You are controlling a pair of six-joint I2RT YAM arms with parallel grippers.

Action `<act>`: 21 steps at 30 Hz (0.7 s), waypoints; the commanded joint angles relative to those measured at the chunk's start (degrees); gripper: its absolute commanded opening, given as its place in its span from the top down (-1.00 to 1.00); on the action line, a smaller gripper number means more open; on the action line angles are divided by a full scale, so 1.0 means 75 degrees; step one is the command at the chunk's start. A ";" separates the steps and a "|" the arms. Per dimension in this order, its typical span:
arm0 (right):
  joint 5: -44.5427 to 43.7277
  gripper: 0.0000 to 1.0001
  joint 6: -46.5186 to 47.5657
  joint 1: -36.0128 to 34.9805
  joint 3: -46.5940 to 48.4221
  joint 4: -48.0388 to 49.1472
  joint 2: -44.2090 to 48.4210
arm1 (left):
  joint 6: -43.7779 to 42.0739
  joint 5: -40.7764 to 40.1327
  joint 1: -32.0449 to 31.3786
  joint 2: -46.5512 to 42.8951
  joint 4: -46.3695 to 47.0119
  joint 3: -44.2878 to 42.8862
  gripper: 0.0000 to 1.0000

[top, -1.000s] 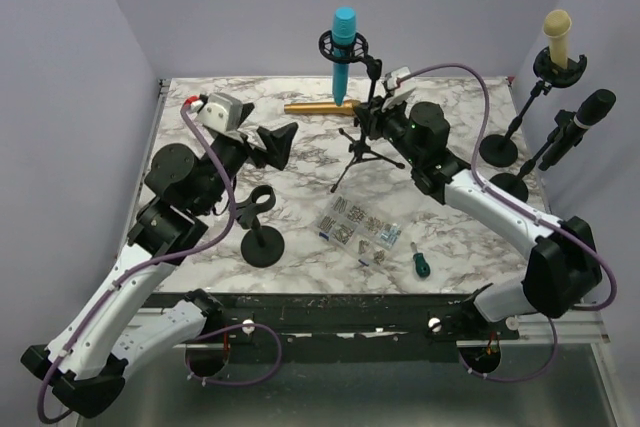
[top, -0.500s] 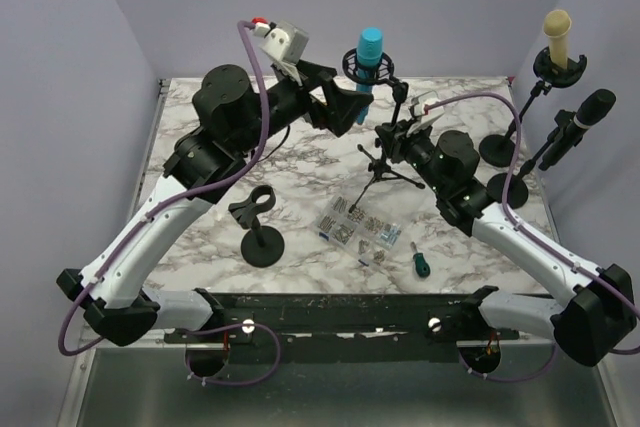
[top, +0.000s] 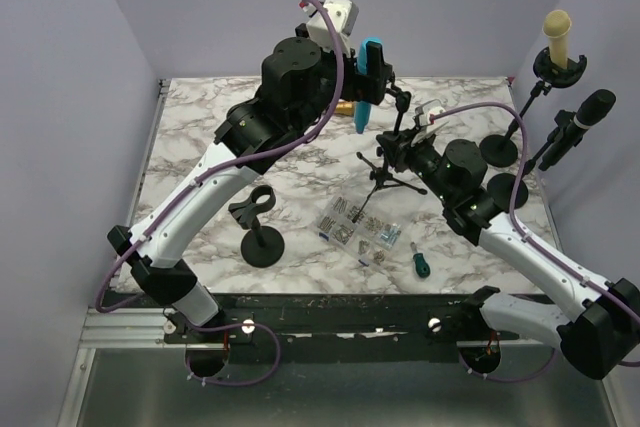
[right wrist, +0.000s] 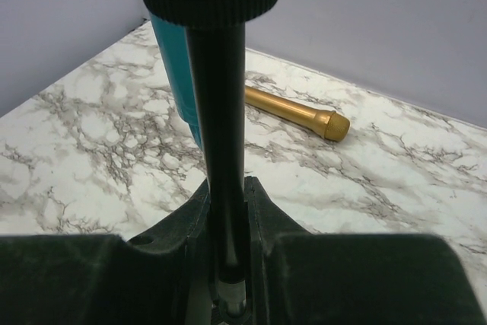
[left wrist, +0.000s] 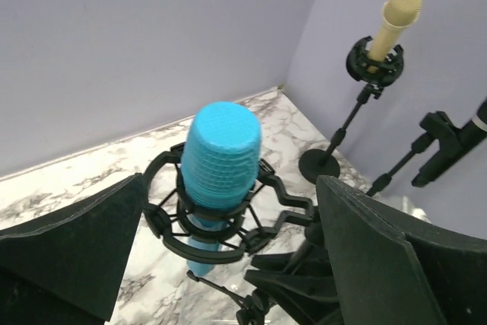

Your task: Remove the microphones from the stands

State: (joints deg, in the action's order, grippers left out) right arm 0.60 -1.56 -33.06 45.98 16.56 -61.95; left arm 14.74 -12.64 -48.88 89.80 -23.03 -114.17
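Nearest your arm bases, on the marbled white tabletop [top: 310, 269], lie the bystanders: a black spring-clip holder on a round base [top: 262, 232], a clear plastic box of small screws [top: 352, 222] and a green-handled screwdriver [top: 420, 264]. Mid-table, your right gripper [right wrist: 226, 211] is clamped shut on the thin black pole of the tripod stand [right wrist: 217, 112], evidently to brace it so that it does not tip when the microphone is pulled. Above that, the turquoise mesh-headed microphone [left wrist: 221, 154] sits upright in the stand's black ring-shaped shock mount [left wrist: 163, 226]. Your left gripper [left wrist: 228, 195] brackets its head with fingers [left wrist: 76, 249] spread wide, touching nothing, placed for a grasp not yet made. Beyond lies a gold metal cylinder [right wrist: 293, 116]; farthest right, a cream microphone [left wrist: 394, 20] and a black microphone [top: 590, 110] occupy separate stands.
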 commanded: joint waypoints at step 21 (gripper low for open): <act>0.0447 0.99 -0.0157 -0.0043 0.0043 0.0582 0.0448 | -0.0904 -0.1708 -0.0504 0.0999 0.0131 -0.0870 0.30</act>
State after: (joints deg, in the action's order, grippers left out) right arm 2.72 -2.09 -33.06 45.82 16.60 -60.34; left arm 11.22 -22.72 -51.51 96.71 -24.16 -119.31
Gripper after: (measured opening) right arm 0.202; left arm 0.471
